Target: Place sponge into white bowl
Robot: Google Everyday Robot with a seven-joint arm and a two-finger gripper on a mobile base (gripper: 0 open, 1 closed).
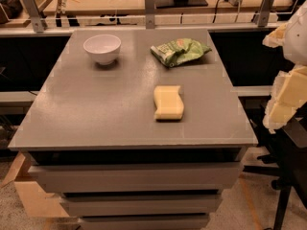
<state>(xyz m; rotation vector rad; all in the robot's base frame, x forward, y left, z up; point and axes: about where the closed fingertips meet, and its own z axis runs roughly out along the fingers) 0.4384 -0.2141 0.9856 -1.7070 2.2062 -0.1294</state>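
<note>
The pale yellow sponge (168,102) lies flat on the grey tabletop (96,109), right of the middle. The white bowl (102,48) stands upright at the far left of the table and looks empty. My gripper (284,75) is at the right edge of the view, off the table's right side and well apart from the sponge. Its yellowish foam fingers (283,102) hold nothing.
A green snack bag (180,51) lies at the far right of the table, behind the sponge. The table is a drawer cabinet with several drawers below. A railing and a cluttered workbench stand behind it. A black chair frame (288,176) is at the lower right.
</note>
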